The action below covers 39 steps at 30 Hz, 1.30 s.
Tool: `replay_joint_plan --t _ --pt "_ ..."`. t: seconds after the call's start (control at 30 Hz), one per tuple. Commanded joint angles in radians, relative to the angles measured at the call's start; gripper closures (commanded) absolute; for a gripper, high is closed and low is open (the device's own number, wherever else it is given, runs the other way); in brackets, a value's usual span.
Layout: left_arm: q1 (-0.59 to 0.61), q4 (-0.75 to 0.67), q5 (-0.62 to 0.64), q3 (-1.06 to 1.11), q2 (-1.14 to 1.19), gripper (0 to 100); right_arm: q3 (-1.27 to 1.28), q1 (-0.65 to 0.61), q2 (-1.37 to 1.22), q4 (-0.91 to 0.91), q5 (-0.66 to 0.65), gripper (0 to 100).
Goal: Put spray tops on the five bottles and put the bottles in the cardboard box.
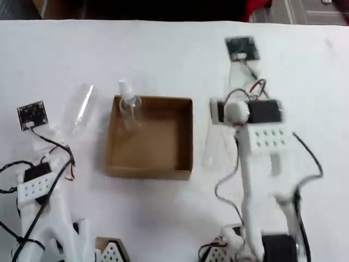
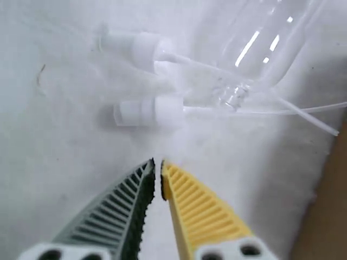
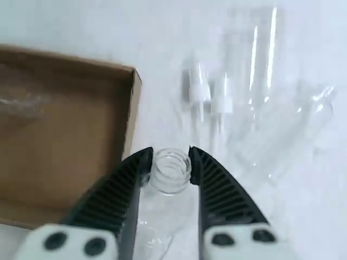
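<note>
My right gripper [image 3: 169,154] is shut on the threaded neck of an open clear bottle [image 3: 171,172], beside the cardboard box [image 3: 65,135]. Past it lie two white spray tops [image 3: 199,92] and more clear bottles [image 3: 255,49] on the white table. My left gripper [image 2: 158,165] is shut on nothing, a little short of two white spray tops [image 2: 149,112] lying next to a clear bottle [image 2: 265,38]. In the high view one bottle with a spray top [image 1: 130,106] lies in the far left corner of the box [image 1: 150,164].
The white table [image 1: 163,54] runs wide behind the box. Loose dip tubes [image 2: 303,111] trail from the spray tops near the left gripper. The left arm [image 1: 38,180] stands left of the box, the right arm [image 1: 264,136] right of it, with cables around both.
</note>
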<state>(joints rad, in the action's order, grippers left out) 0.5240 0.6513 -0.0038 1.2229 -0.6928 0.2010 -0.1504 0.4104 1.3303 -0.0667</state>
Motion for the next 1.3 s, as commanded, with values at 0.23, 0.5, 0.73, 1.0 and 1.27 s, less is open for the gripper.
replay_joint_plan --t 0.23,0.5,0.73,1.0,1.27 --pt "-0.010 -0.014 -0.008 -0.006 -0.001 98 0.155 -0.286 0.262 -0.429 -0.018 98.2" --pt "-0.008 -0.015 -0.008 -0.006 -0.001 98 0.549 -0.312 0.259 -1.104 -0.018 98.2" --pt "-0.010 -0.018 -0.008 -0.006 -0.001 98 0.822 -0.358 0.254 -1.465 -0.025 98.2" --pt "-0.012 -0.017 -0.008 -0.006 -0.001 98 0.736 -0.349 0.019 -1.523 -0.026 98.2" --pt "-0.012 -0.017 -0.008 -0.006 -0.001 98 0.675 -0.364 -0.096 -1.567 -0.025 98.2"
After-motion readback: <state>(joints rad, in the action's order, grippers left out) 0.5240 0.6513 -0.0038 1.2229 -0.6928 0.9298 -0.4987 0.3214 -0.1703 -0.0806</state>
